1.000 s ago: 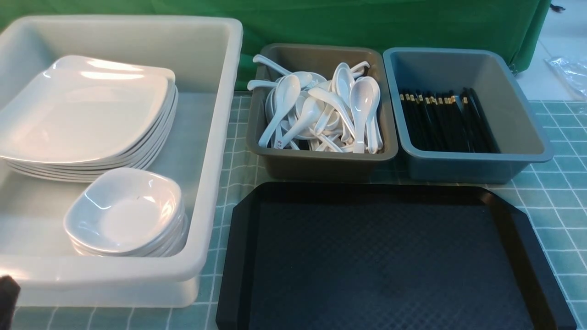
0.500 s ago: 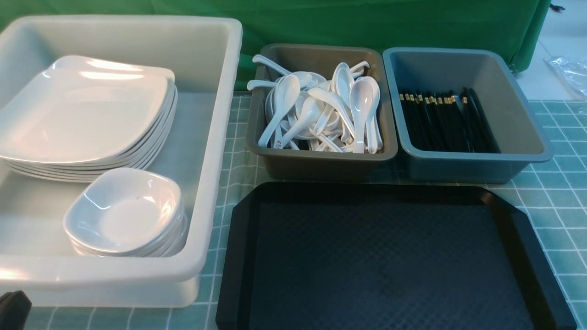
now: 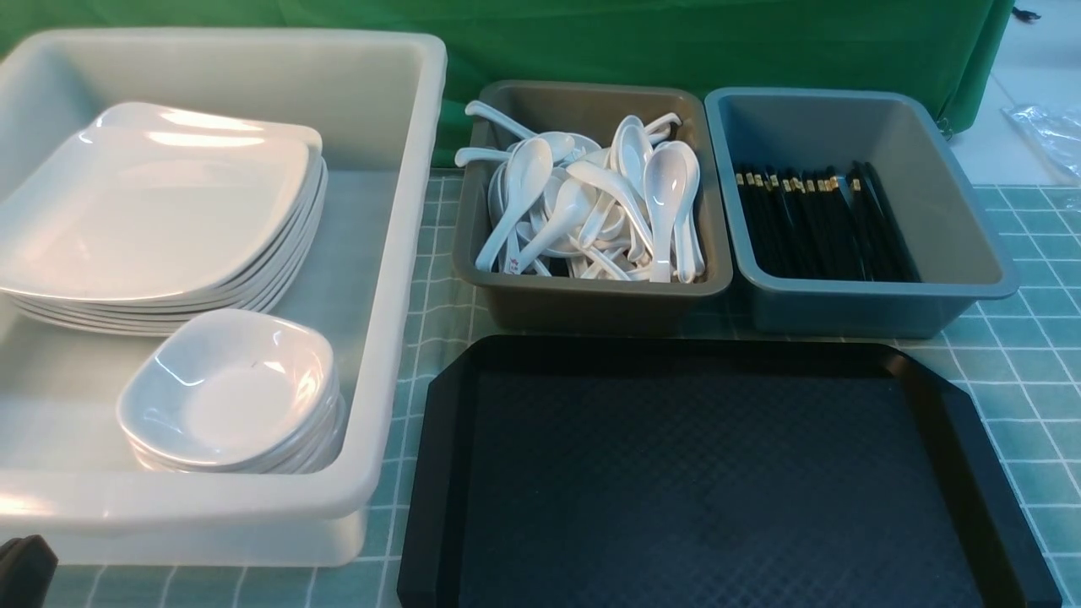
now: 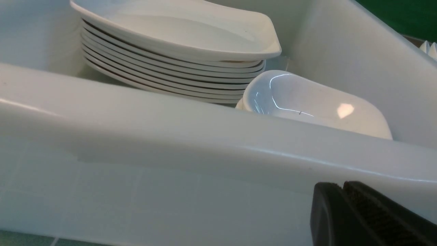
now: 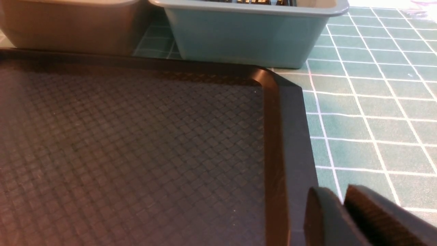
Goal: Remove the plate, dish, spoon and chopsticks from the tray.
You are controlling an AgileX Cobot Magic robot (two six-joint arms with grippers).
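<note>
The black tray (image 3: 709,481) lies bare at the front centre; it also shows in the right wrist view (image 5: 136,143). A stack of white square plates (image 3: 152,215) and a stack of small dishes (image 3: 232,388) sit in the white tub (image 3: 397,253). White spoons (image 3: 591,203) fill the brown-grey tub. Black chopsticks (image 3: 819,224) lie in the blue-grey tub. My left gripper (image 4: 342,186) is shut and empty, low in front of the white tub's near wall; its tip shows in the front view (image 3: 25,566). My right gripper (image 5: 341,198) is part open and empty beside the tray's right rim.
The brown-grey tub (image 3: 591,295) and blue-grey tub (image 3: 963,236) stand side by side behind the tray. A green checked cloth (image 3: 1030,355) covers the table. A green curtain (image 3: 676,42) hangs at the back.
My left gripper's tip has shifted slightly rightward and lower at the front view's bottom left corner. Nothing else has moved.
</note>
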